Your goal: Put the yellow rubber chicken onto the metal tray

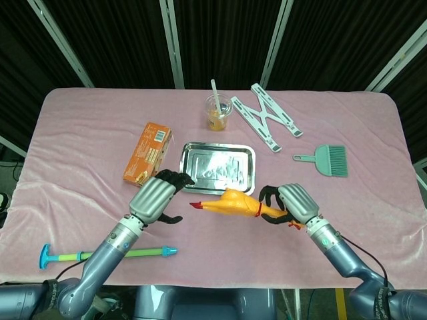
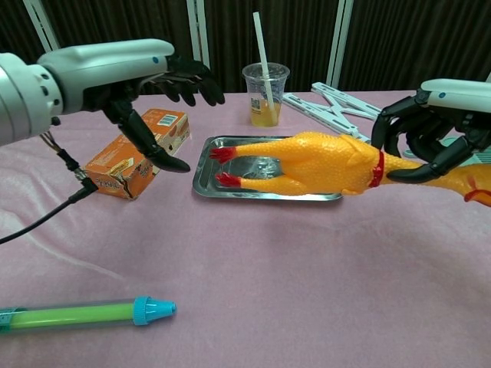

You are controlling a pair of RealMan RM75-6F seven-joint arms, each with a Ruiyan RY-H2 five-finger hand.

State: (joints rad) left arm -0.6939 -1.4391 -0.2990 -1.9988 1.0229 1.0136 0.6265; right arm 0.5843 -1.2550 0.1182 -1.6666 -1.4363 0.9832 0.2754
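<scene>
My right hand [image 1: 290,202] [image 2: 433,123] grips the yellow rubber chicken [image 1: 230,203] [image 2: 322,163] by its neck and holds it level in the air, red feet pointing left. The chicken hangs just in front of the near edge of the metal tray [image 1: 190,177] [image 2: 207,172], which lies empty at the table's centre. My left hand [image 1: 157,197] [image 2: 146,77] hovers open to the left of the chicken's feet, fingers spread toward them and not touching.
An orange carton [image 1: 147,154] [image 2: 138,153] lies left of the tray. Behind the tray stand a plastic cup with a straw [image 1: 217,112] [image 2: 266,92] and a white folding stand [image 1: 268,117]. A teal brush [image 1: 327,160] sits right. A green-blue toy pump [image 1: 107,254] [image 2: 77,314] lies near the front edge.
</scene>
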